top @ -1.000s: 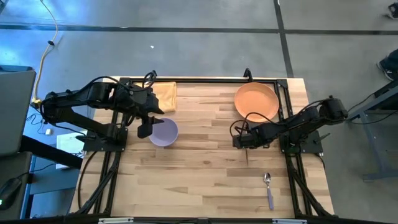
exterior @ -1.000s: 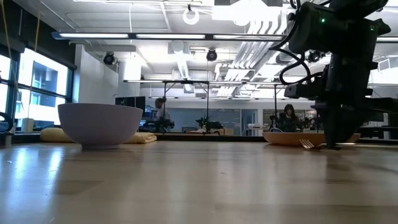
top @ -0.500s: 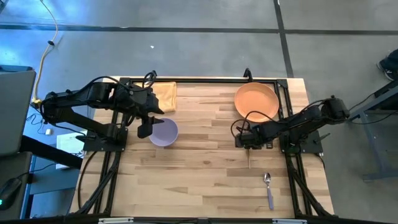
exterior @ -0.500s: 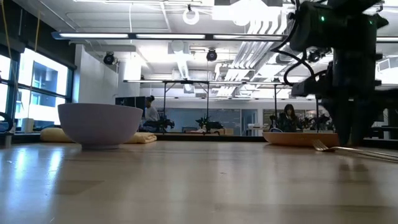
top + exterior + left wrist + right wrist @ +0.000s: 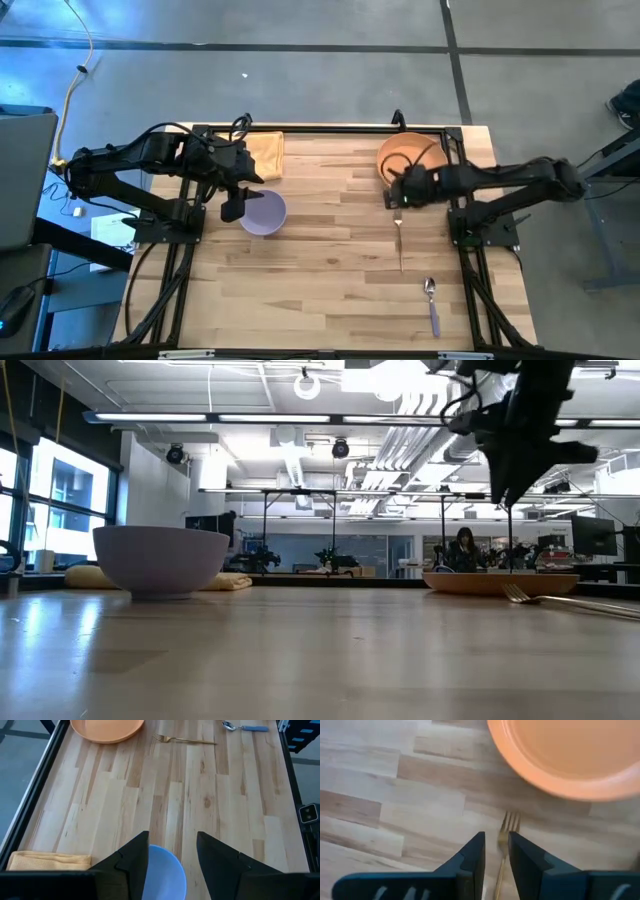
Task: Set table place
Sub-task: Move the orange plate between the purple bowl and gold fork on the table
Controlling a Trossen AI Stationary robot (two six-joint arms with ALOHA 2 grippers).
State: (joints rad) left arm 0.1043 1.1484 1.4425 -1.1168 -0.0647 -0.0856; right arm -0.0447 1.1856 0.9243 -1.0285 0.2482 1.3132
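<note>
while the right gripper is hanging above the table with its fingers slightly parted and pinching nothing, the gold fork is lying flat on the wood just beside it, on the side away from the orange plate. its long axis is running across the table's depth, tines pointing toward the plate's rim and handle toward the spoon. the right arm is sitting far nearer to fork, spoon and plate, so the next reach is probably falling to it. the left gripper is waiting spread over the lavender bowl, near the yellow cloth, well apart from the cutlery
</note>
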